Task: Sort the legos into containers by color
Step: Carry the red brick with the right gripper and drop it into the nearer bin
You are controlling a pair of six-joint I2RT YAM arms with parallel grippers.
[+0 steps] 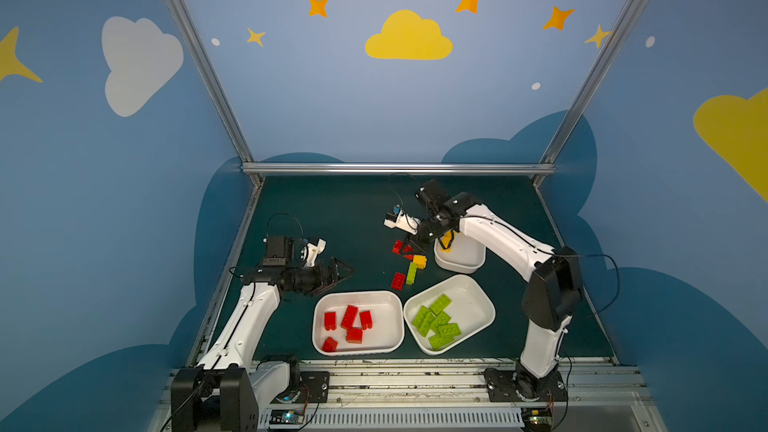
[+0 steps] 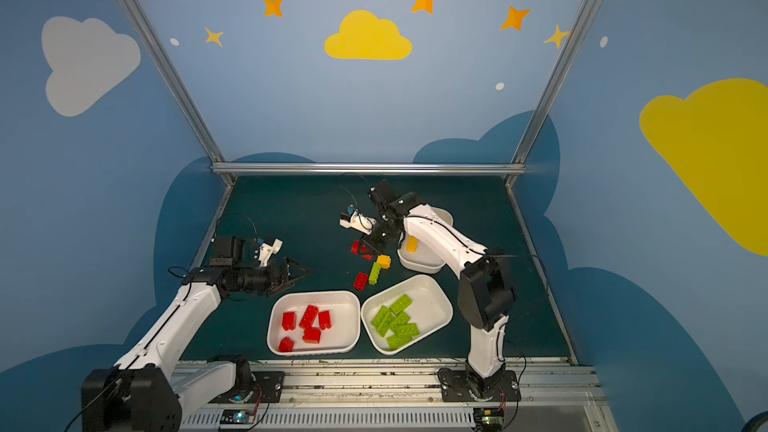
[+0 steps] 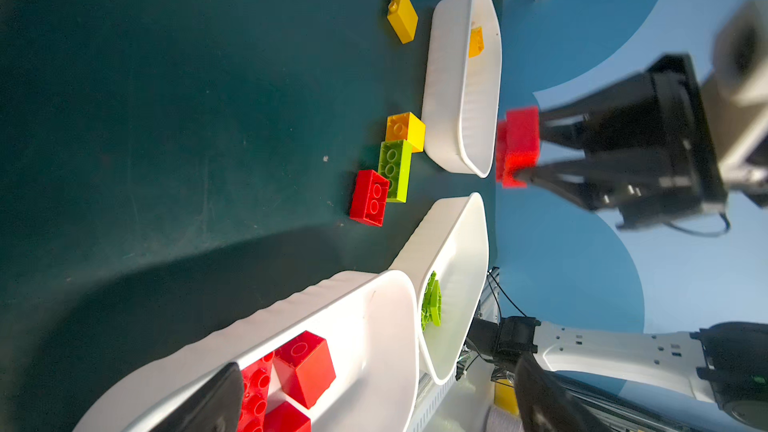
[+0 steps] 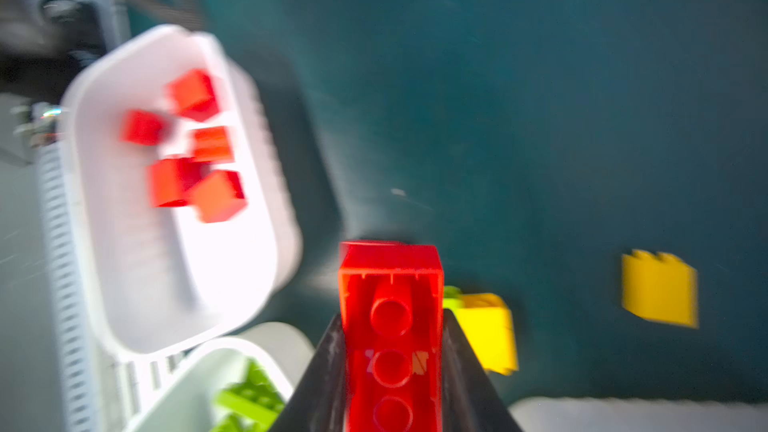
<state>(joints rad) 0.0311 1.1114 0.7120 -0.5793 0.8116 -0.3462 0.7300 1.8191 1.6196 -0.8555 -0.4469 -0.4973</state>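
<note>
dark green mat (image 1: 332,209): broad bare stretch far, left. right gripper (image 4: 390,317) clamped on long red studded brick (image 4: 390,268), aloft beside far white plastic tray (image 1: 465,259), yellow brick (image 2: 411,244) inside. left gripper (image 1: 345,273) agape, empty. red-filled tray (image 1: 382,317), green-filled tray (image 1: 471,301) at front edge. loose bricks (image 1: 412,273) between.

Even, bright light, both top views sharp but bowed at edges; right wrist view motion-blurred, white tray (image 4: 137,284) glaring; broad shadow on mat (image 3: 166,305).
</note>
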